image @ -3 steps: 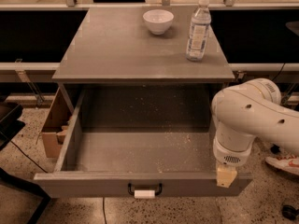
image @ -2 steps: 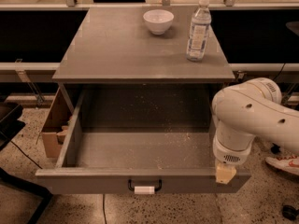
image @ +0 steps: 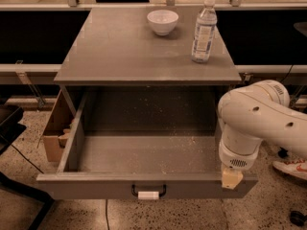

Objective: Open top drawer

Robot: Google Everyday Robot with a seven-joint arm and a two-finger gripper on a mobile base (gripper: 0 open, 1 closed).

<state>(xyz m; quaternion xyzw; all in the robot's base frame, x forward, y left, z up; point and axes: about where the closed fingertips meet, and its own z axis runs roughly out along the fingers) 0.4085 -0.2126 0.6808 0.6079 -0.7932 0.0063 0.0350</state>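
Observation:
The top drawer is a wide grey drawer standing pulled far out of the grey cabinet. Its speckled grey inside is bare. Its black handle carries a small white tag and sits at the middle of the front panel. My gripper hangs from the thick white arm at the drawer's front right corner. Its cream tip lies against the top edge of the front panel, well right of the handle.
A white bowl and a clear water bottle stand on the cabinet top. A cardboard box sits on the floor left of the drawer. A shoe lies at the far right, and a dark object at the left edge.
The drawer's front panel and handle sit slightly higher in the picture than a second ago. The arm and gripper have barely moved.

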